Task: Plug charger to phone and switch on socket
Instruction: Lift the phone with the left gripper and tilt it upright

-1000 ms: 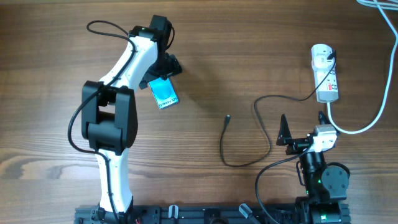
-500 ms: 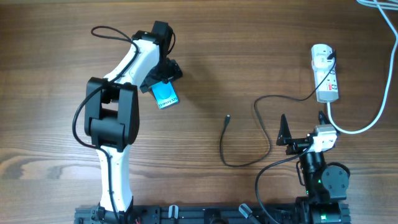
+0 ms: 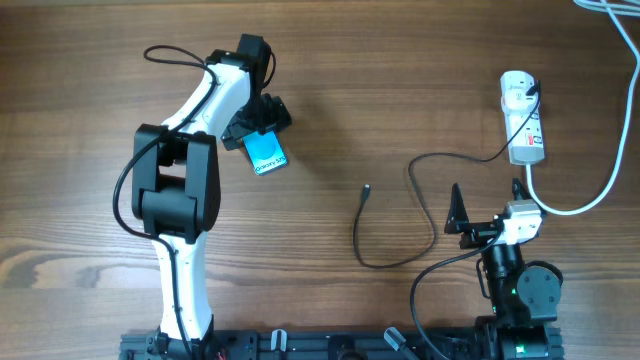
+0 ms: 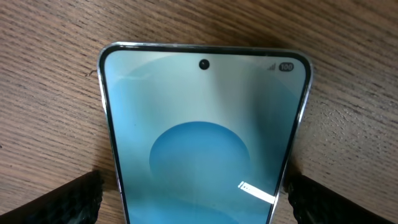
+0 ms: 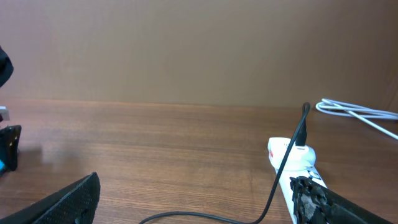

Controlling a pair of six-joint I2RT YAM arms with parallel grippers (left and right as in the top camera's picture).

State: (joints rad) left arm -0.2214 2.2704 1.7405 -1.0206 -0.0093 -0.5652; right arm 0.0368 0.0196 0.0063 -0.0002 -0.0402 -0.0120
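Observation:
The phone (image 3: 266,152) lies flat on the table with its cyan screen up. My left gripper (image 3: 257,122) is open and straddles the phone's upper end. In the left wrist view the phone (image 4: 202,118) sits between the two fingers of the left gripper (image 4: 199,208), with a small gap on each side. The charger's thin black cable (image 3: 400,262) loops across the table, its loose tip (image 3: 367,190) at the centre and its black plug (image 3: 534,91) in the socket (image 3: 523,120). My right gripper (image 3: 487,207) is open and empty, near the socket (image 5: 297,163).
A thicker white cord (image 3: 600,195) runs from the socket along the right edge and shows in the right wrist view (image 5: 360,112). The black cable (image 5: 283,171) crosses in front of the right gripper (image 5: 199,211).
The left arm has shifted slightly over the phone, with its wrist now a little lower. The phone, the cable and the right arm have stayed put.

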